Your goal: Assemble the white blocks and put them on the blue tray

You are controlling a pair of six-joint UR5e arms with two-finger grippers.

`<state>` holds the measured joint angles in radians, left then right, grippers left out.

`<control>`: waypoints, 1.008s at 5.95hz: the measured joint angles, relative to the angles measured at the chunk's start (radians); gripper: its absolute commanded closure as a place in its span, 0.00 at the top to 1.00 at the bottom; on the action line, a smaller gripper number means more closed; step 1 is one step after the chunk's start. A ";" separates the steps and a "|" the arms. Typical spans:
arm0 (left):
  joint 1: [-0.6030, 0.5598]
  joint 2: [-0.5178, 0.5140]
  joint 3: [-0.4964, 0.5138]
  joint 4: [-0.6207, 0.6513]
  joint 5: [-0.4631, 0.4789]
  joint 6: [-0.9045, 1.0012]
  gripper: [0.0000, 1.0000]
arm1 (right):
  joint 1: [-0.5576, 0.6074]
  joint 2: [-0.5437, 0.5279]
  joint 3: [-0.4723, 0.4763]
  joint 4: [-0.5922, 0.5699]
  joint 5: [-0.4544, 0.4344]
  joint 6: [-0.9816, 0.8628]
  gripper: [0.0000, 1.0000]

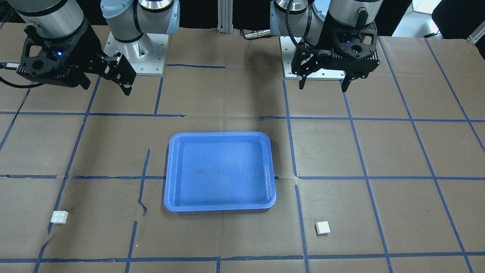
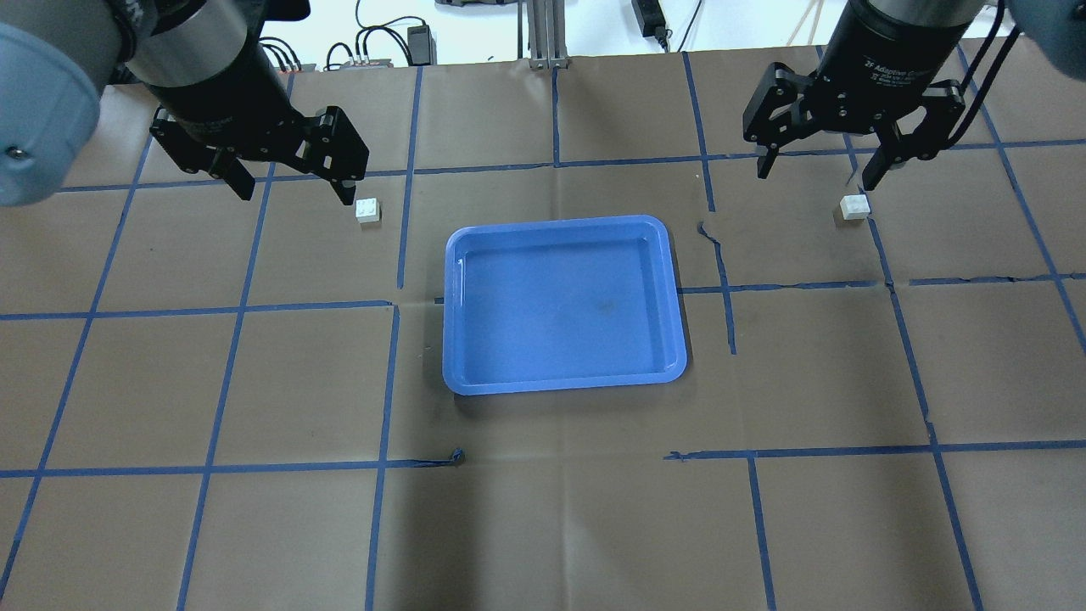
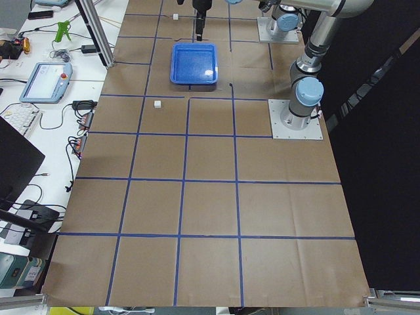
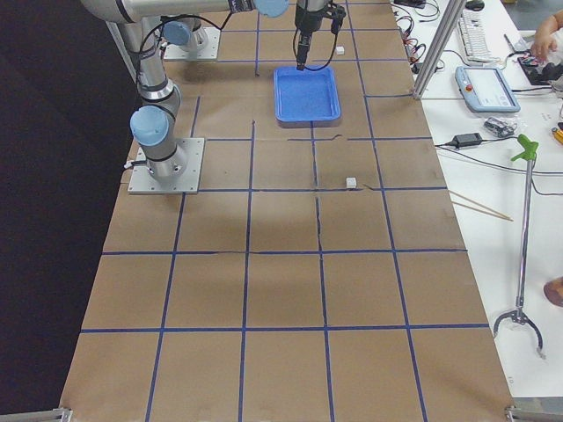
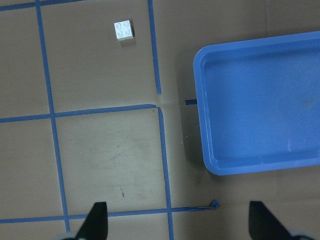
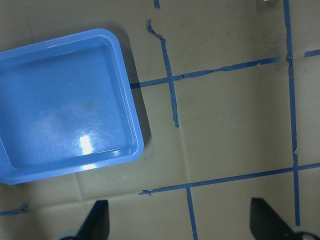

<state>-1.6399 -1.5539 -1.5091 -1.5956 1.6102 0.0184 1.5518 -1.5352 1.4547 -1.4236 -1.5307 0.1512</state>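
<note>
The blue tray (image 2: 556,222) lies empty at the middle of the table, also in the front view (image 1: 219,134). One white block (image 2: 368,210) sits studs up on the paper left of the tray, also in the left wrist view (image 5: 124,31). My left gripper (image 2: 297,195) hangs open and empty above the table, just left of that block. The other white block (image 2: 853,206) lies far right of the tray, cut by the top edge of the right wrist view (image 6: 267,2). My right gripper (image 2: 814,178) hangs open and empty, just left of this block.
Brown paper with a blue tape grid (image 2: 399,305) covers the table. The arms' base plates (image 1: 136,57) stand at the robot's edge. A side bench with a teach pendant (image 3: 46,79) and cables runs along the far edge.
</note>
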 measured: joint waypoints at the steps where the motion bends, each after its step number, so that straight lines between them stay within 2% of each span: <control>1: 0.001 -0.001 0.000 0.001 -0.001 0.000 0.99 | -0.001 0.000 0.002 0.000 0.000 -0.030 1.00; 4: 0.002 -0.002 0.000 0.003 0.000 0.001 0.99 | -0.009 0.001 0.002 -0.003 -0.003 -0.396 1.00; 6: 0.003 -0.002 0.000 0.003 0.000 0.001 0.99 | -0.042 0.003 0.003 -0.009 -0.030 -0.737 1.00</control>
<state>-1.6373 -1.5555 -1.5094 -1.5923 1.6106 0.0199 1.5099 -1.5318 1.4572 -1.4329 -1.5611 -0.5859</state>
